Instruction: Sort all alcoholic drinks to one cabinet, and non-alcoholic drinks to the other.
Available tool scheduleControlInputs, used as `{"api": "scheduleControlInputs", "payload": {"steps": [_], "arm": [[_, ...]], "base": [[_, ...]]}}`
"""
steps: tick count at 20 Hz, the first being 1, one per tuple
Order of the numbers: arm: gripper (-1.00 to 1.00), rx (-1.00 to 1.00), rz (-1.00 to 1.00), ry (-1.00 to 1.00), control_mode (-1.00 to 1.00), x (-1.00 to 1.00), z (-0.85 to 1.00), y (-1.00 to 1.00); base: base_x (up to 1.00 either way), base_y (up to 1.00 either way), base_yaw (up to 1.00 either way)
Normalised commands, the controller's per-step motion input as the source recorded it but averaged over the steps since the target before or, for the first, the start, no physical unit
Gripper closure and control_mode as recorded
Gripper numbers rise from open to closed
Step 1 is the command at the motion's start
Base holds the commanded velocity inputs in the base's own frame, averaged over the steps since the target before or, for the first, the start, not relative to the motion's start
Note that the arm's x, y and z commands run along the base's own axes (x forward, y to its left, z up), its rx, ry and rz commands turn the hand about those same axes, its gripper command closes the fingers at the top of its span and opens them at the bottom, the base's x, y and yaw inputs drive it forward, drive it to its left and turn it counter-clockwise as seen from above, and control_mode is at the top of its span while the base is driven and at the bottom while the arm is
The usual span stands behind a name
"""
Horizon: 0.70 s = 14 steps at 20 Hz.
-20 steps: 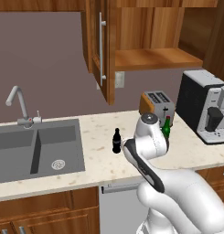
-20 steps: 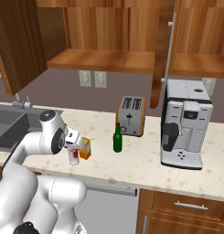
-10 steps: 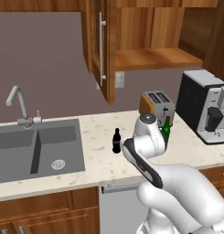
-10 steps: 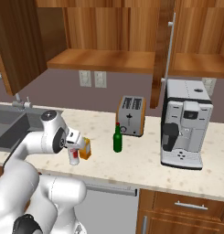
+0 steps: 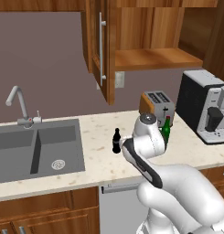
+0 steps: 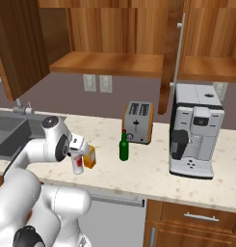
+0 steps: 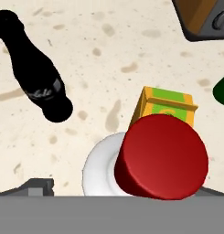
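The speckled counter (image 6: 153, 173) carries white bottle (image 7: 131, 169), juice carton (image 7: 168, 107), cola bottle (image 7: 38, 82), green bottle (image 6: 123, 146).

Glossy white rounded arm (image 5: 150, 151), dark joint bands, grey cap disc, bulbous white base

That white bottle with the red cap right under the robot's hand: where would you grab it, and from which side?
Probably from straight above, closing on the neck just under the red cap of the white bottle. It stands upright with the open gripper over it. The juice carton sits close beside it, so the fingers are likely best placed on the sides away from the carton.
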Motion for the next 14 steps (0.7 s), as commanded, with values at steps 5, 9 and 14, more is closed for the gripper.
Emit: {"api": "scheduleControlInputs", "payload": {"steps": [5, 9, 14], "arm": [[1.0, 0.0, 0.0, -0.08, -1.0, 0.0, -0.11, 0.0], [1.0, 0.0, 0.0, -0.02, -1.0, 0.0, -0.03, 0.0], [1.0, 0.0, 0.0, 0.0, -1.0, 0.0, 0.0, -0.01]], "base": [[0.0, 0.0, 0.0], [0.0, 0.0, 0.0], [0.0, 0.0, 0.0]]}}
